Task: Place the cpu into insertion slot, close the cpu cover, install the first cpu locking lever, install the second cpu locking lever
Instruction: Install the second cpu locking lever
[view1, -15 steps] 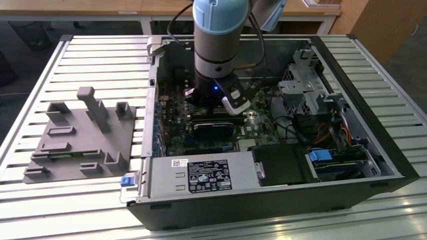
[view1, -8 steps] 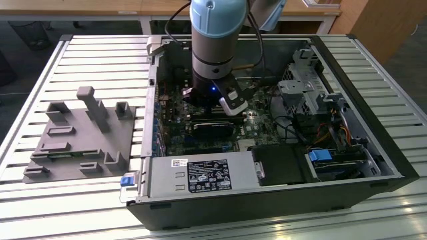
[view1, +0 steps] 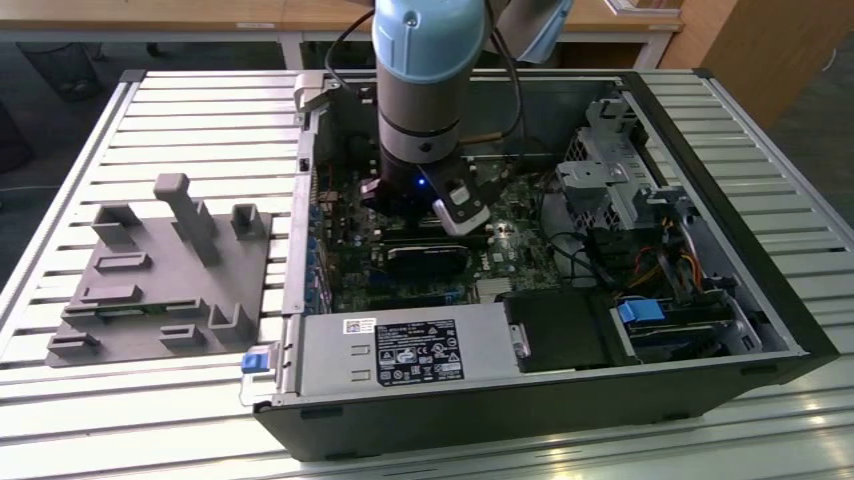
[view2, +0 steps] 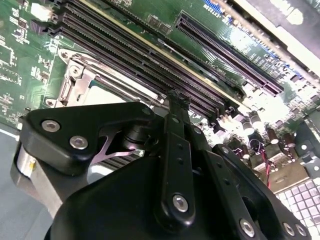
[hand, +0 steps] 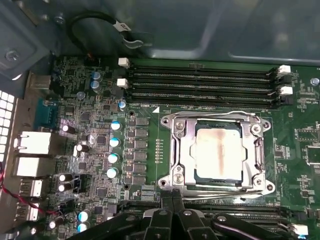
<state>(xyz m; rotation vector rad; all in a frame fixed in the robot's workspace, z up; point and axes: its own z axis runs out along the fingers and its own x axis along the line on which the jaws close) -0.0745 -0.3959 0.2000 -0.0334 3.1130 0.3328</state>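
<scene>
Working inside the open computer case (view1: 534, 420), the arm has the insertion slot (hand: 170, 121) on the green circuit board (hand: 100, 130) straight ahead in the first wrist view. The cpu cover (hand: 187, 150) lies flat over that slot, with the cpu (hand: 218, 150) seated in its window. The pincer (hand: 172, 197), tips pressed together with nothing between them, sits at the slot's near edge beside a thin locking lever (hand: 225, 188). A steady push along the rod, clear of the cover, seems wisest.
</scene>
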